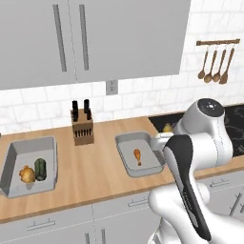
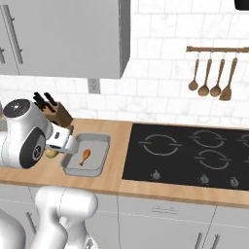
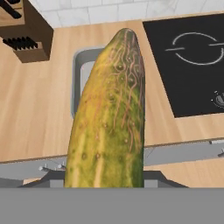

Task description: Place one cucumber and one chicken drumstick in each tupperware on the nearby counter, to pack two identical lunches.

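The wooden counter carries two tupperware boxes and a knife block.

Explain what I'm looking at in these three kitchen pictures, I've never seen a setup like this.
It's a simulated kitchen with a white robot arm. Two pictures come from cameras behind the arm, left and right; the third looks along its hand. The wooden counter holds a knife block and two grey tupperware boxes. The left box has a drumstick and a cucumber; the right box has only a drumstick. The gripper has its jaws closed on a second cucumber, above the right box. A black cooktop lies beyond.
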